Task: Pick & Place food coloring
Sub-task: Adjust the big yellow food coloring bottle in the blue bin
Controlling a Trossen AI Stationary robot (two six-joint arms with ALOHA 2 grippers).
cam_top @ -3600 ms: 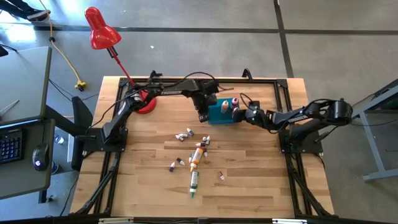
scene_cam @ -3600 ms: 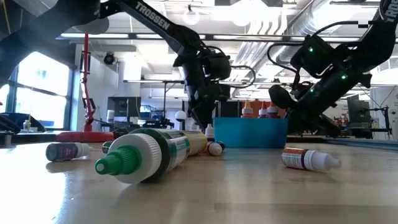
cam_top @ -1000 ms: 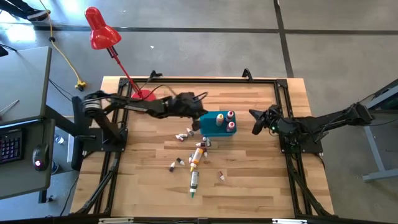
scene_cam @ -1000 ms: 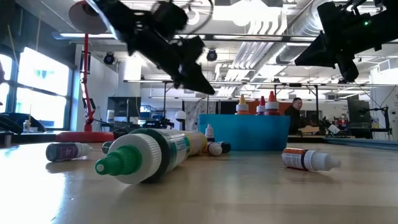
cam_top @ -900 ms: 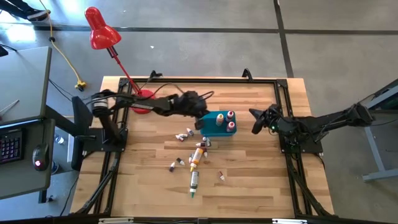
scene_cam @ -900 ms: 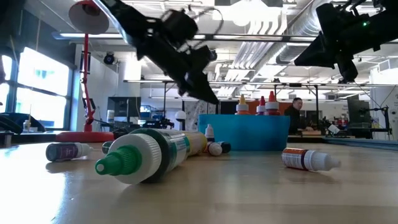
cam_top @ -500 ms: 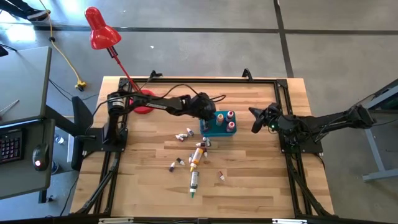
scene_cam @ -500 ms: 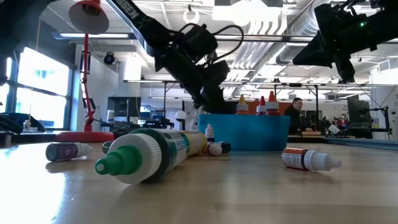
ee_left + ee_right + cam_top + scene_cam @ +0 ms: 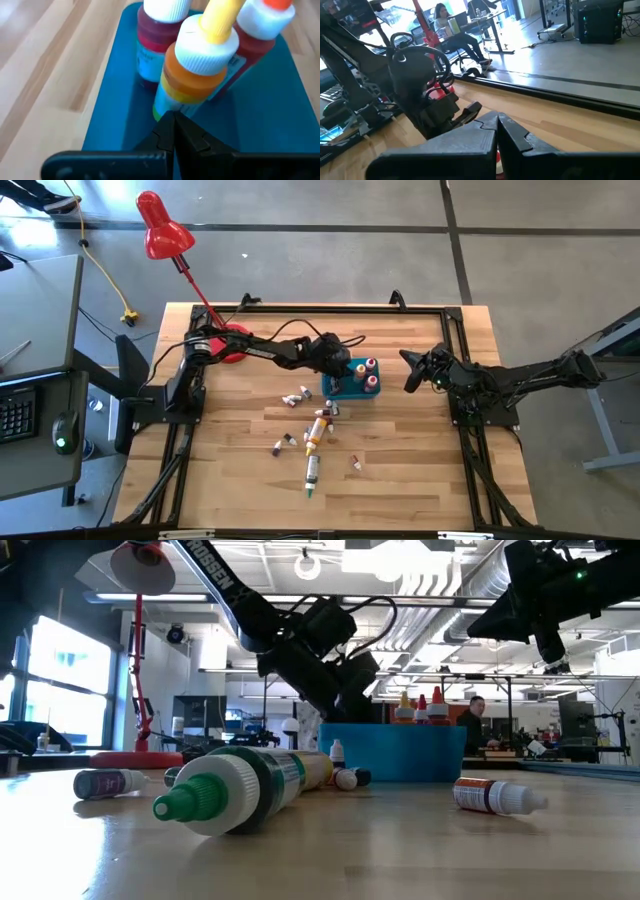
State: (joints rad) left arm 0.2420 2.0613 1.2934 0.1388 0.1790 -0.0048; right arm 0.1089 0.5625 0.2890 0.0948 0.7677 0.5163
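Note:
A blue bin (image 9: 343, 387) stands mid-table with three food coloring bottles upright in it: an orange one with a yellow tip (image 9: 192, 75), a dark red one (image 9: 152, 42) and a red one (image 9: 250, 37). My left gripper (image 9: 174, 120) is shut, its tips down inside the bin at the orange bottle's foot. Several more food coloring bottles lie loose on the wood nearer the front, among them an orange bottle (image 9: 319, 427) and a green-tipped tube (image 9: 312, 471). My right gripper (image 9: 410, 375) hangs shut in the air by the table's right side. My left gripper meets the orange bottle low on its side (image 9: 167, 102) with its shut fingertips; it seems to touch, pushing rather than pinching. The fingers come from the table's left, slanting down into the bin. The bottle stands on the bin's floor, leaning toward the other two.
A red desk lamp (image 9: 160, 228) has its base (image 9: 232, 345) at the table's far left corner. Small grey-white bottles (image 9: 296, 396) lie just left of the bin. Bare wood lies along the near edge and on the right half. A person sits in the room behind (image 9: 478, 725).
My left gripper has gone a little toward the table's right, staying shut. The orange bottle has shifted a little to the right, toward the two red ones. The bin has stayed where it was.

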